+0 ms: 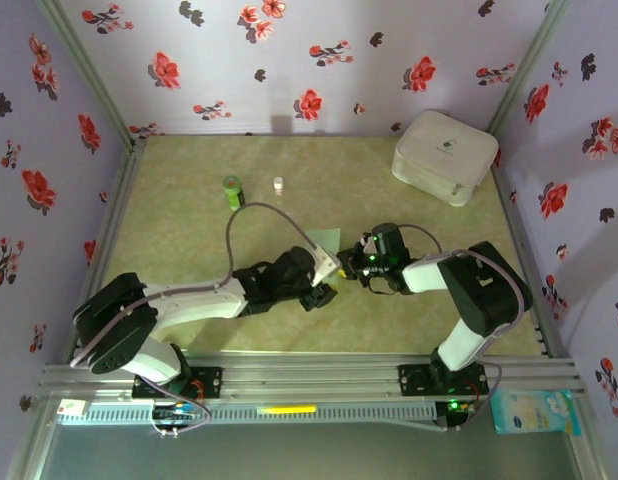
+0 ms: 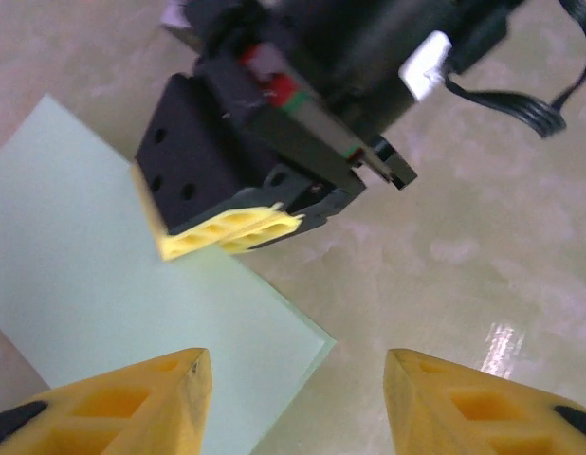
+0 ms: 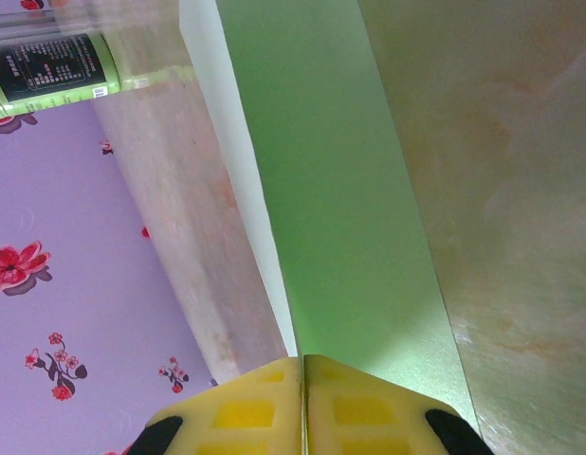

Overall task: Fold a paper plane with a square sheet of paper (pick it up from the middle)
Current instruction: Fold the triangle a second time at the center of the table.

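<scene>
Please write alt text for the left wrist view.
The right gripper, shut, grips an edge of the pale green square sheet of paper, seen against the beige table. The left gripper stands open in the foreground, yellow-tipped.

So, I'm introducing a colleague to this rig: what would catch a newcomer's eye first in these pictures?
Mid-table, the right tool is shut on the edge of the pale green square sheet of paper, with the left tool open just beside it. Next come the red-flowered purple walls and the white case in the far right corner.
</scene>
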Controlling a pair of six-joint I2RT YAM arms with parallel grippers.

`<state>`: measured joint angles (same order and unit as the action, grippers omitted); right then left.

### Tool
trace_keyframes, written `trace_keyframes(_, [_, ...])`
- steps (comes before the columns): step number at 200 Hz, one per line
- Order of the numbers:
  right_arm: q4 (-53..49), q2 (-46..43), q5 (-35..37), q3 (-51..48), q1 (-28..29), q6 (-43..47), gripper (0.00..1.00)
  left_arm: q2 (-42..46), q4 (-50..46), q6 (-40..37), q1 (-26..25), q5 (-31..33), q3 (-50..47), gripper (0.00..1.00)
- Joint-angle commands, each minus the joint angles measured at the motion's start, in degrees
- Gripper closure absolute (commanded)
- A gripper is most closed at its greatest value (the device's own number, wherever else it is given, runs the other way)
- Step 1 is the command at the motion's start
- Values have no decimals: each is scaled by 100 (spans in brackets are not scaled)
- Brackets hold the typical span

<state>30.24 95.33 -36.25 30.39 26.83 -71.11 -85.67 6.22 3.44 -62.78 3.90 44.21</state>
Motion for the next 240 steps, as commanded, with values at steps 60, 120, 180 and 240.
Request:
trace_keyframes(60, [61, 9, -126, 151, -45, -34, 91, -905, 799, -1218, -714, 2053, 28, 44])
trace_keyframes(120, [4, 28, -123, 147, -44, 10, 91, -1277, 987, -1255, -814, 2669, 251, 48])
trace_keyframes(180, [-36, 14, -106, 165, -46, 41, 90, -1130, 1127, -1163, -813, 2591, 18, 75])
trace_keyframes(240, [-108, -87, -28, 134, -51, 80, 89, -1121, 716, -808, -760, 2350, 174, 100])
